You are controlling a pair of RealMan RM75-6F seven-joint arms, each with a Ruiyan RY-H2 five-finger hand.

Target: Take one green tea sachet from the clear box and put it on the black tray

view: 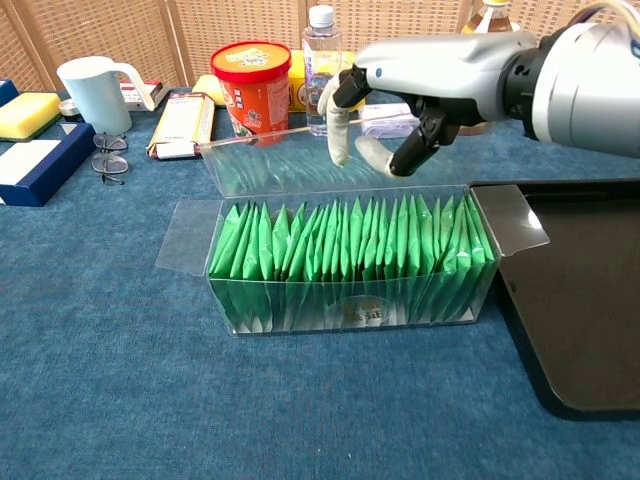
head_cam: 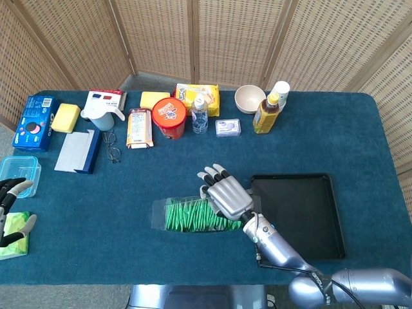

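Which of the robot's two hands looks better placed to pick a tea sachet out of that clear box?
The right robot hand: it hovers just behind the green sachets in the clear box. The left robot hand hovers at the table's left edge.

Staged lab tabletop, wicker screens (head_cam: 212,38) behind blue cloth table (head_cam: 360,135), assorted groceries

Blue table (head_cam: 360,129) — box (view: 350,270), tray (head_cam: 302,212).
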